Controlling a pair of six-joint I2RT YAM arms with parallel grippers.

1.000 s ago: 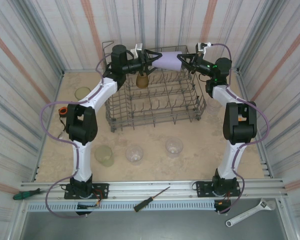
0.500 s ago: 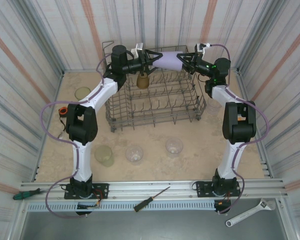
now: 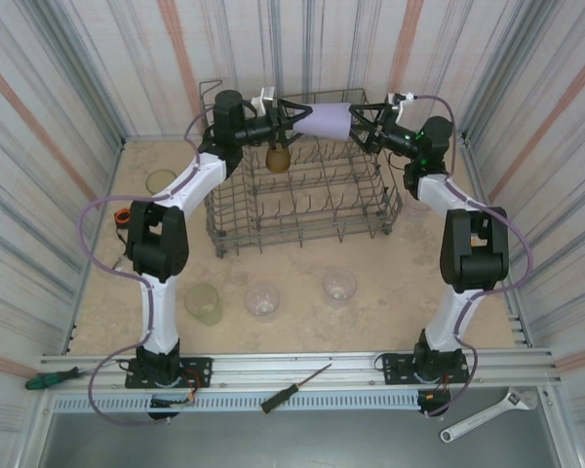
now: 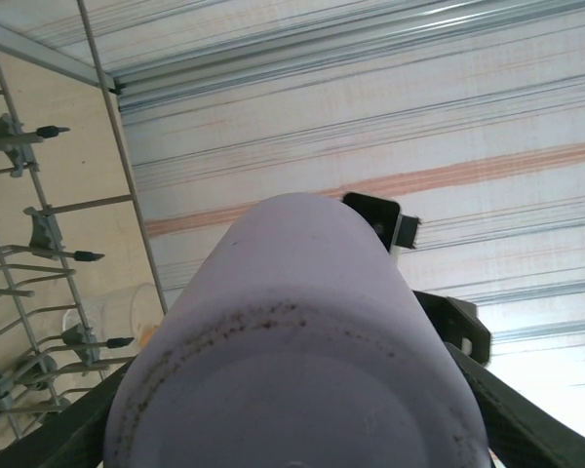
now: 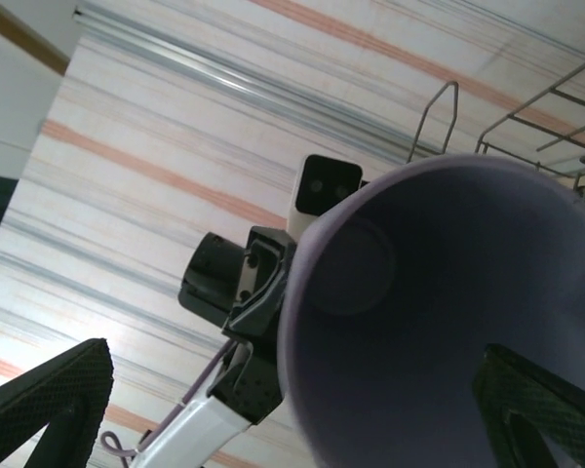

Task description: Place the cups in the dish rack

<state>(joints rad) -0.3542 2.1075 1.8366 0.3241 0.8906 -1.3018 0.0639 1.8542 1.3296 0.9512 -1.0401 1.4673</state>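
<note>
Passing the cup: the lilac cup (image 3: pixel 324 121) lies on its side in the air above the rack's (image 3: pixel 302 236) 12 o'clock edge. Its base points toward 9 o'clock and its mouth toward 3 o'clock, with a hand at each end.
Step in hand: by my reading, a hand-over to the left arm, ahead of setting the cup on the tines.
Left hand (image 3: pixel 300 115): partly closed on the cup's base end, with a finger down each side of it in the wrist view. It alone seems to carry the cup.
Right hand (image 3: pixel 357 124): spread wide at the cup's mouth, gripping nothing. In its wrist view one finger (image 5: pixel 41 408) stands well clear of the rim. The other is close beside the wall, and I cannot tell whether it touches.
Doing it well: draw the right hand straight out toward 3 o'clock so neither finger clips the rim. The left grip sits at the very end of a long cup, so a nudge could tilt it. Then turn the cup mouth down and lower it over free tines, apart from the amber cup (image 3: pixel 278 158) at the rack's 11 o'clock.
Left to load: on the tabletop (image 3: pixel 409 283) at the rack's 6 o'clock, a green cup (image 3: pixel 203 303) and two clear cups (image 3: pixel 262 300). A second green cup (image 3: pixel 161 180) sits at 9 o'clock.
</note>
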